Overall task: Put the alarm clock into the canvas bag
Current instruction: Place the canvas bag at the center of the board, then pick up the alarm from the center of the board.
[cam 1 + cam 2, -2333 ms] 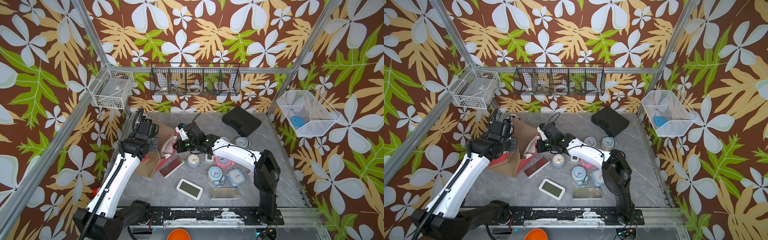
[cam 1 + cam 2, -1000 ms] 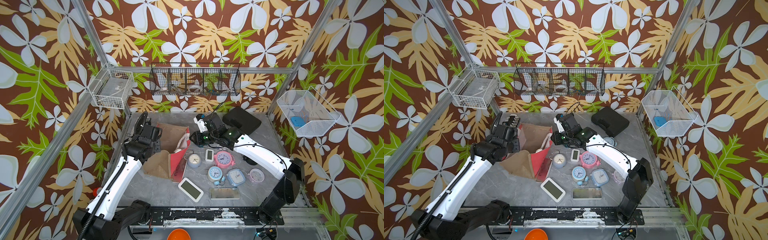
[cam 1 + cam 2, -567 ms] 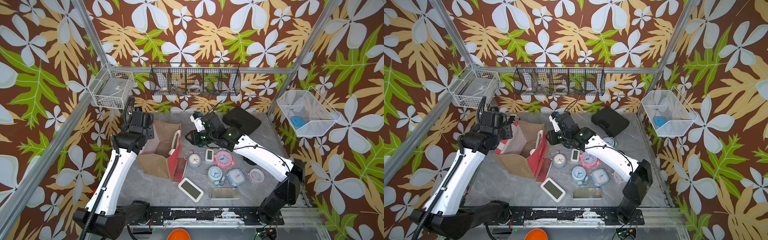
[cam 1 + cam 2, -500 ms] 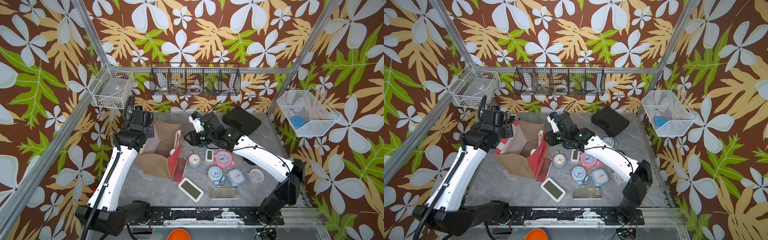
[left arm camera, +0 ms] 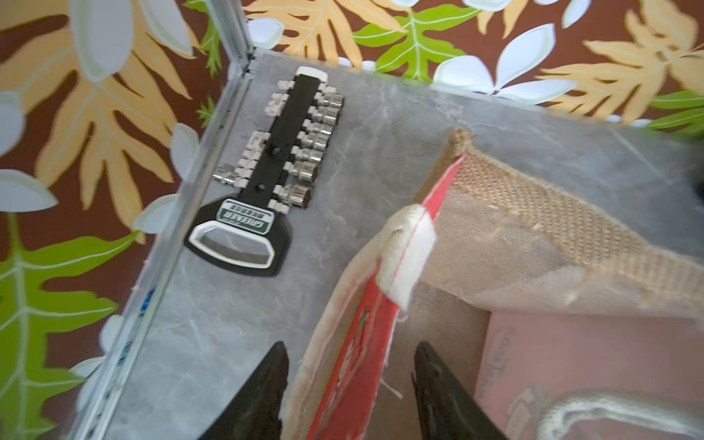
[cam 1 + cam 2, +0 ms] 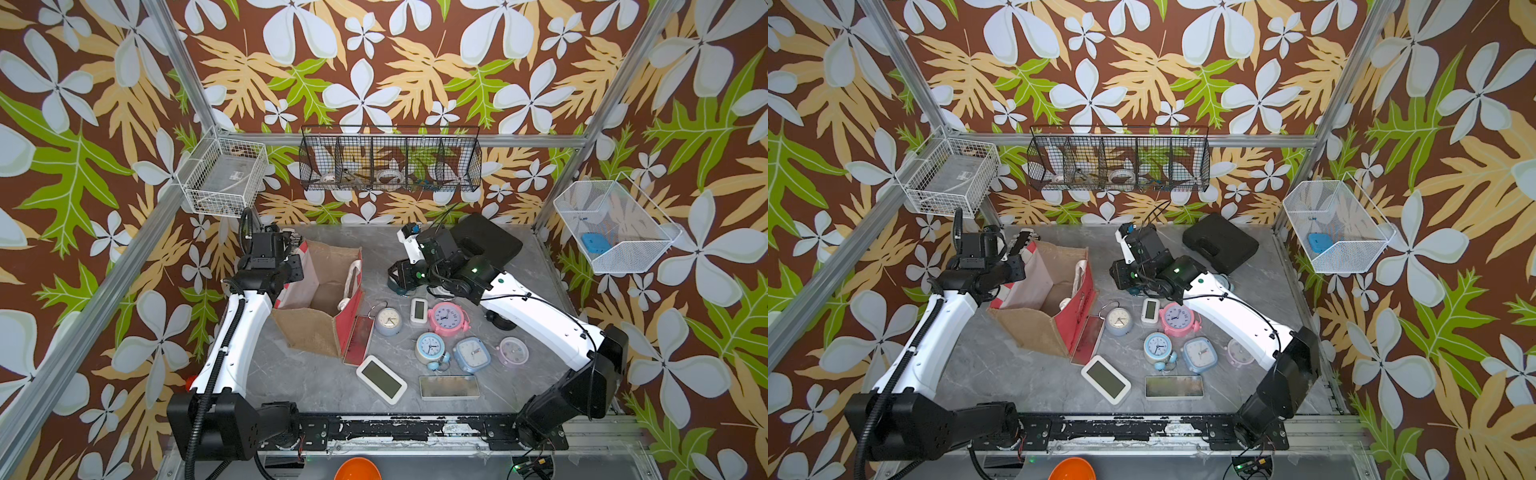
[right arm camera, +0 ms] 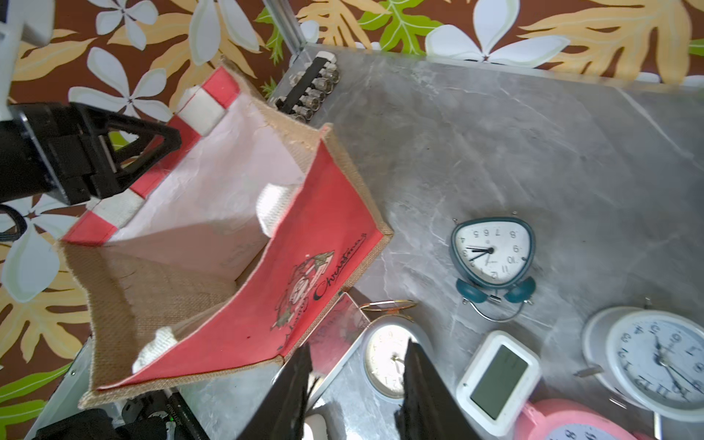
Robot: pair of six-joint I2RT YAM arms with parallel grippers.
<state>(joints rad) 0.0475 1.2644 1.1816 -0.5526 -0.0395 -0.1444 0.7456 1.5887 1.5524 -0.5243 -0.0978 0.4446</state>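
Observation:
The canvas bag (image 6: 322,332) (image 7: 312,244) stands open-mouthed at the left of the table, burlap ends and red sides, white handles hanging inside. My left gripper (image 5: 350,346) (image 6: 296,269) is open and straddles the rim of the bag's left red side without pinching it. My right gripper (image 7: 359,346) (image 6: 399,276) is open and empty, hovering just right of the bag. Below it stand a grey round alarm clock (image 7: 384,362) (image 6: 388,320) and a teal alarm clock (image 7: 491,253). A pink clock (image 6: 448,318) and two blue ones (image 6: 429,347) (image 6: 471,353) lie nearby.
Two white digital clocks (image 6: 419,311) (image 6: 381,379), a lilac clock (image 6: 514,351) and two flat mirror-faced clocks (image 6: 449,386) (image 6: 360,338) crowd the front. A socket holder (image 5: 274,160) lies in the back left corner, a black case (image 6: 486,241) at the back right. Wire baskets (image 6: 390,164) hang on the walls.
The slumped bag has been pulled upright and its mouth stands open. My left gripper moved with the left side. My right gripper drew back to the right, away from the bag.

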